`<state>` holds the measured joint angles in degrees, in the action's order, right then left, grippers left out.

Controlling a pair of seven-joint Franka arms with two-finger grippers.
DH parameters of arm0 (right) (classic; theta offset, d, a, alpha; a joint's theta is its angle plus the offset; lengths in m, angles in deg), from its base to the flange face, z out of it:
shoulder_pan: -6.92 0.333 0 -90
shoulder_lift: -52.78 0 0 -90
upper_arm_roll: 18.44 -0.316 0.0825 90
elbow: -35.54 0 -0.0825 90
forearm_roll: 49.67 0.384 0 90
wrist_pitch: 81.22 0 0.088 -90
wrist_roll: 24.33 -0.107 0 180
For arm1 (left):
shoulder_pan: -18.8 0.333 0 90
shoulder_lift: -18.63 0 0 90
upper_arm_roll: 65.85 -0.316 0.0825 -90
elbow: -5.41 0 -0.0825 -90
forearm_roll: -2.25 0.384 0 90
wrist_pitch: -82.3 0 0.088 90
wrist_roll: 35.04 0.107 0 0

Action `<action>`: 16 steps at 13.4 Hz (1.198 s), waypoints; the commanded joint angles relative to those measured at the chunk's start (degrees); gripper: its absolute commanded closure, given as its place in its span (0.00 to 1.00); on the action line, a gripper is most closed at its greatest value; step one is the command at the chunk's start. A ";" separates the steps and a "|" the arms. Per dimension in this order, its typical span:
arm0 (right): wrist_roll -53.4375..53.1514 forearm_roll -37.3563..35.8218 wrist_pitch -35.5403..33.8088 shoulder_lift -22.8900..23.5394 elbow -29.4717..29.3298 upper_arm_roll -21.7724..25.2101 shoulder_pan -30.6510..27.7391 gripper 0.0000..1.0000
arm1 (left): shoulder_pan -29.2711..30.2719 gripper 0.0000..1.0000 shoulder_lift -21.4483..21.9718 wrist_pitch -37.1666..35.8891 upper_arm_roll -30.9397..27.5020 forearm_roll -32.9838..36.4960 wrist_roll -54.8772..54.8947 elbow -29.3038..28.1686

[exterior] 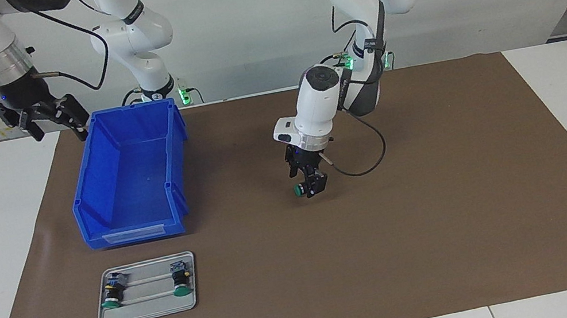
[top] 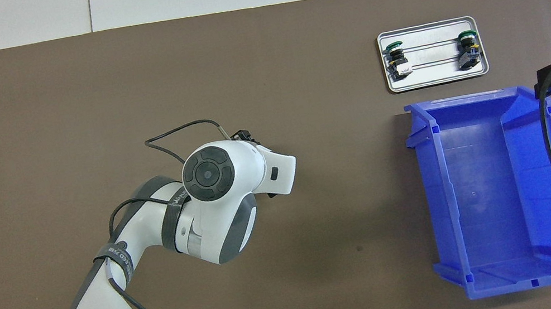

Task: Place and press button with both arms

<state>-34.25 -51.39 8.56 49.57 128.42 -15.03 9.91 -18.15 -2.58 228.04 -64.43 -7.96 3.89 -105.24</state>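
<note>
At frame centre in the facing view, the left gripper (exterior: 310, 183) hangs over the brown mat (exterior: 444, 212), clamped on the button (exterior: 300, 190), green cap sideways. The right gripper (exterior: 49, 120), upper left, waits with fingers apart, well away.

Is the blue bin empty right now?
Empty: the blue bin shows only its bare floor in both views; no button lies in it.

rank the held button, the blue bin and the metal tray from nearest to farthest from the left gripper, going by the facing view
1. The button, gripped in the left gripper itself, above the brown mat.
2. The blue bin, toward the right arm's end of the table.
3. The metal tray, beside the bin, farther from the robots.
</note>
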 commanded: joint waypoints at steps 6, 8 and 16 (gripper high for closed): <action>2.61 -0.04 -0.56 -2.33 2.65 0.02 -0.08 0.00 | -1.89 0.14 -1.47 -3.10 -1.32 -1.22 -1.49 0.87; 6.65 0.22 -0.91 -2.07 2.39 0.54 -0.26 0.00 | -1.89 0.14 -1.56 -3.10 -1.32 -1.22 -2.02 0.70; 4.82 0.14 -0.65 -2.07 2.39 0.63 -0.44 0.00 | -2.16 0.23 -1.82 -1.69 -1.32 -1.22 -2.72 0.44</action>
<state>-29.28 -51.38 8.17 48.72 129.65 -14.19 10.15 -19.08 -4.09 226.26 -64.56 -8.25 1.59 -105.19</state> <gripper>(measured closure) 0.000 0.225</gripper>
